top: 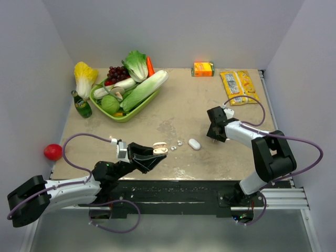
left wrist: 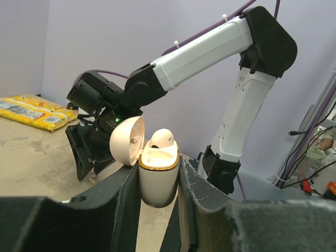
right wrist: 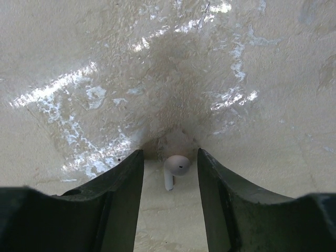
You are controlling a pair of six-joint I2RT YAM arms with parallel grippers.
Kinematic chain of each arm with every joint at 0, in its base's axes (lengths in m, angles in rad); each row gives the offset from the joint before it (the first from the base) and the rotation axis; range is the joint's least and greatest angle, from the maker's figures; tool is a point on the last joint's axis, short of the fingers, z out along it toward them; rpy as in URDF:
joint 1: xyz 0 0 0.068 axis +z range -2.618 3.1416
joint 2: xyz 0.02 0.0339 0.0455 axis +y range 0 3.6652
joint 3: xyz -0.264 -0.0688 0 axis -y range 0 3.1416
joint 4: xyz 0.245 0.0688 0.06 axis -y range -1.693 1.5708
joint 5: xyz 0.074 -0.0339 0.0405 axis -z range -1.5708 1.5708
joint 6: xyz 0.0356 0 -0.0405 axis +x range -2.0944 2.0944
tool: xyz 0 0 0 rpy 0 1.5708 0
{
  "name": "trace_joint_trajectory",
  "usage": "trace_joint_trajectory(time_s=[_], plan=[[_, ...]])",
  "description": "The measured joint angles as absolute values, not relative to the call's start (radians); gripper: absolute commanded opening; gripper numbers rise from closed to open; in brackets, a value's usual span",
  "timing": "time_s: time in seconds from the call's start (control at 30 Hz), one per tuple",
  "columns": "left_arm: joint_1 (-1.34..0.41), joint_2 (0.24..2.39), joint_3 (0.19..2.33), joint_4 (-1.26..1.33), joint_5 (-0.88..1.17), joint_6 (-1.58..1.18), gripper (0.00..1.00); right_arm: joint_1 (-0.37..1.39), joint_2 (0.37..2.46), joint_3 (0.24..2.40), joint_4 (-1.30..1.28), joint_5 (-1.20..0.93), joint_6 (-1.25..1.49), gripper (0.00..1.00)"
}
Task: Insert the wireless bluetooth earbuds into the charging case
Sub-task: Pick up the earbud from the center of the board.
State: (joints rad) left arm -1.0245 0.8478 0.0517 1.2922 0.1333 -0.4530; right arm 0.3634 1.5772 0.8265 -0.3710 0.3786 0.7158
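Note:
My left gripper (top: pixel 158 151) is shut on the charging case (left wrist: pixel 157 184) and holds it upright above the table's front edge, near the middle. The case's lid (left wrist: pixel 126 140) is open and one white earbud (left wrist: pixel 161 137) sits in it, its head sticking up. The case also shows in the top view (top: pixel 160 149). My right gripper (right wrist: pixel 170 153) is open and low over the table, with a second white earbud (right wrist: pixel 176 165) lying between its fingers, touching neither. In the top view the right gripper (top: pixel 214 134) hides that earbud.
A white oval object (top: pixel 194 144) and two small pale bits (top: pixel 177 145) lie between the grippers. A green tray of vegetables (top: pixel 126 94) and a green bottle (top: pixel 81 105) stand back left. An orange carton (top: pixel 203 69) and yellow packets (top: pixel 239 86) are back right. A red ball (top: pixel 52 151) lies left.

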Motion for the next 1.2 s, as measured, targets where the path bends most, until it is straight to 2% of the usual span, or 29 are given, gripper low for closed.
trace_joint_trajectory(time_s=[0.3, 0.63, 0.73, 0.83, 0.87, 1.07, 1.13, 1.2], plan=[[-1.024, 0.865, 0.052, 1.293, 0.133, -0.453, 0.0, 0.363, 1.574, 0.819, -0.357, 0.377, 0.703, 0.44], [-1.028, 0.9, 0.052, 1.292, 0.134, -0.453, 0.0, 0.361, 1.566, 0.809, -0.347, 0.372, 0.692, 0.46], [-1.029, 0.907, 0.052, 1.293, 0.134, -0.453, 0.0, 0.36, 1.566, 0.809, -0.346, 0.371, 0.691, 0.43], [-1.029, 0.916, 0.052, 1.292, 0.134, -0.454, 0.0, 0.36, 1.565, 0.808, -0.346, 0.371, 0.688, 0.36], [-1.029, 0.916, 0.052, 1.292, 0.134, -0.453, 0.0, 0.36, 1.564, 0.805, -0.345, 0.372, 0.688, 0.31], [-1.029, 0.921, 0.052, 1.292, 0.134, -0.454, 0.0, 0.359, 1.547, 0.788, -0.337, 0.368, 0.688, 0.19], [-1.029, 0.923, 0.052, 1.292, 0.134, -0.454, 0.0, 0.358, 1.541, 0.781, -0.33, 0.367, 0.689, 0.16], [-1.029, 0.925, 0.052, 1.292, 0.134, -0.454, 0.0, 0.358, 1.535, 0.775, -0.329, 0.362, 0.688, 0.18]])
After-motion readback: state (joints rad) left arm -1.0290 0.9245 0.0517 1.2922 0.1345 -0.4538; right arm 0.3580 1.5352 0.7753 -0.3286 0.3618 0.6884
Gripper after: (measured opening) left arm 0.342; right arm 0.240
